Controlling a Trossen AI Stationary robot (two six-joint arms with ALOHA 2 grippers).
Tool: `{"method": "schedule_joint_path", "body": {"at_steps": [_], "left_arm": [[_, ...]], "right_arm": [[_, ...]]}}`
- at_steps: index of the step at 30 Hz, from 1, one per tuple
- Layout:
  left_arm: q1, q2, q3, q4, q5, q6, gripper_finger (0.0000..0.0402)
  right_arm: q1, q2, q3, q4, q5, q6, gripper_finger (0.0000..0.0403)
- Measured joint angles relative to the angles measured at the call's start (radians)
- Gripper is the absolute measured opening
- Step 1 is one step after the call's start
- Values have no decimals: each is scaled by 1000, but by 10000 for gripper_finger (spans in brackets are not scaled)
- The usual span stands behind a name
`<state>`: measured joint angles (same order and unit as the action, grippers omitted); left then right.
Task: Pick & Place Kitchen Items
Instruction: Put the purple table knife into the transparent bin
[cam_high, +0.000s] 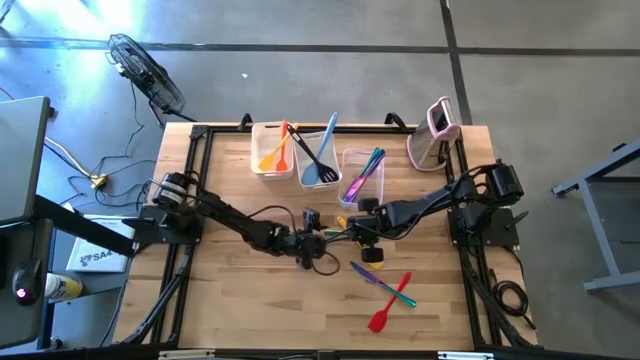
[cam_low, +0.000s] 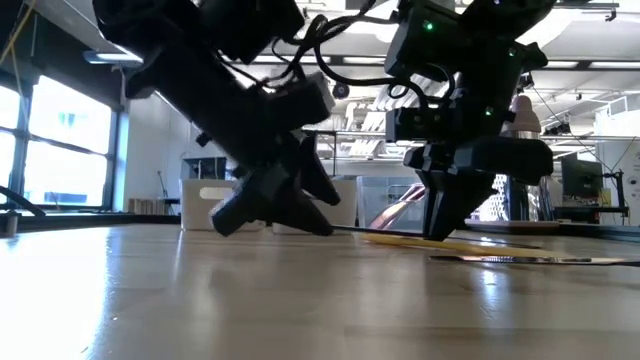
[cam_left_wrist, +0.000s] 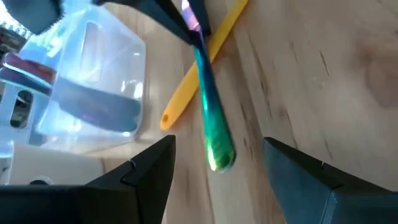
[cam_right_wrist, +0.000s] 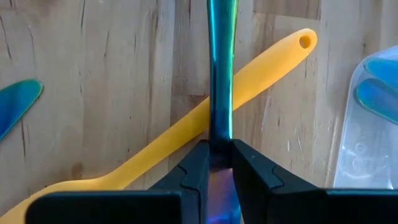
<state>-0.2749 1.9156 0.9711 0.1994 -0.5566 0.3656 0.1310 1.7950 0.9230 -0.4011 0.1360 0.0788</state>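
Wooden table (cam_high: 240, 300), right end effector (cam_right_wrist: 219, 163) gripping iridescent utensil (cam_right_wrist: 221, 74), head hidden

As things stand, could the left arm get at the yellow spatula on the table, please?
Probably not cleanly: the left gripper is open nearby, but the iridescent utensil, held by the right gripper, crosses over the yellow spatula.

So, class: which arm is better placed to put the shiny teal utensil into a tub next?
The right: its gripper is already shut on the teal utensil, while the left gripper is open, holding nothing.
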Motion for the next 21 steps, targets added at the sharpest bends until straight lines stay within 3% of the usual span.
{"method": "schedule_joint_path", "body": {"at_steps": [12, 21], "left_arm": [[1, 65, 25, 68, -60, 47, 232], [55, 68, 46, 44, 8, 42, 232]], "right_arm": [[0, 0, 0, 5, 1, 2, 51], [0, 0, -1, 7, 1, 1, 51]]}}
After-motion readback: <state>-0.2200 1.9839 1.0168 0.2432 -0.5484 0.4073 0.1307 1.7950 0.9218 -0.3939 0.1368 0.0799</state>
